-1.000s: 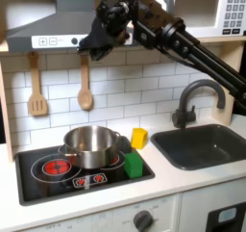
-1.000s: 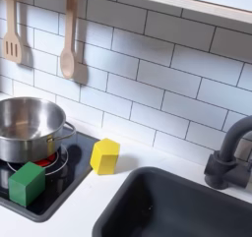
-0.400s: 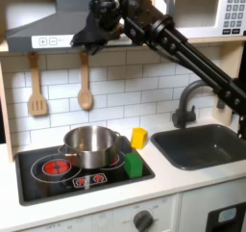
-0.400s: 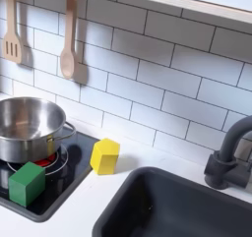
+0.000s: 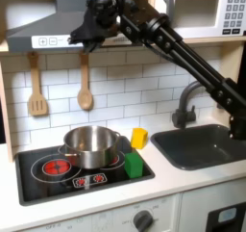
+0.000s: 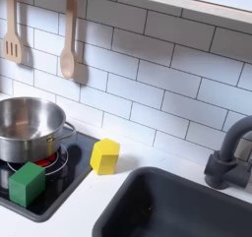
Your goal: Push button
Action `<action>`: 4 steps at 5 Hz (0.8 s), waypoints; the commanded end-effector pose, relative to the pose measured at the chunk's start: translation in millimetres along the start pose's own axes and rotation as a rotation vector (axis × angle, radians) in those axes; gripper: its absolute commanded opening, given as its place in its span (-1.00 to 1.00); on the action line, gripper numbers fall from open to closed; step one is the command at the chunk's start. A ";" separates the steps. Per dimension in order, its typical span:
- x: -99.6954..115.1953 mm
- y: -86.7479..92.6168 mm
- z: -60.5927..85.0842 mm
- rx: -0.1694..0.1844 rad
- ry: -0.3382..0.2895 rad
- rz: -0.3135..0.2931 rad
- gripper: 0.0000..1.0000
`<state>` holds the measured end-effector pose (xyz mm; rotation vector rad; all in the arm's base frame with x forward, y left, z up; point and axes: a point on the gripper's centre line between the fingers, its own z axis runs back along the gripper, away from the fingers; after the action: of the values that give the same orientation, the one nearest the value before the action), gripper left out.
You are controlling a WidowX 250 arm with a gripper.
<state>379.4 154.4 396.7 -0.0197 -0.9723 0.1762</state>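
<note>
In the first exterior view we see the black arm [image 5: 183,58] reaching from the first exterior view's right up to the range hood [image 5: 43,29], with the gripper [image 5: 83,38] at the hood's lower front edge, just beside the small row of buttons [image 5: 56,41] on the hood's front panel. We cannot tell whether the claw is spread or pressed together, because its tips blur into the dark hood edge, and we cannot tell whether it touches a button. Below the hood, a slotted wooden spatula [image 5: 36,87] and a wooden spoon [image 5: 85,84] hang against the white tile wall. On the black cooktop [image 5: 38,178] stands a steel pot [image 5: 91,145] over the rear burner area, with a red glowing ring [image 5: 58,166] just beside it toward the first exterior view's left. A green block [image 5: 133,164] sits on the cooktop's right front corner, and a yellow block [image 5: 139,137] rests on the white counter just beyond it. To the first exterior view's right we see the dark sink [image 5: 202,145] with its dark faucet [image 5: 192,99], and a microwave [image 5: 207,10] on the upper shelf. In the second exterior view the pot [image 6: 30,128], the green block [image 6: 28,182], the yellow block [image 6: 104,155], the spoon [image 6: 68,39], the spatula [image 6: 11,29], the sink [image 6: 177,207] and the faucet [image 6: 231,157] appear at closer range.
</note>
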 end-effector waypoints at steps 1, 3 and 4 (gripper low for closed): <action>3.1 -6.1 -2.0 -0.016 0.001 -0.015 -1.00; 3.7 -6.4 -5.9 -0.015 0.005 -0.009 -1.00; 6.6 -13.2 -10.7 -0.032 0.009 -0.024 -1.00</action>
<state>393.0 147.0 396.5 -0.0329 -0.9647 0.1469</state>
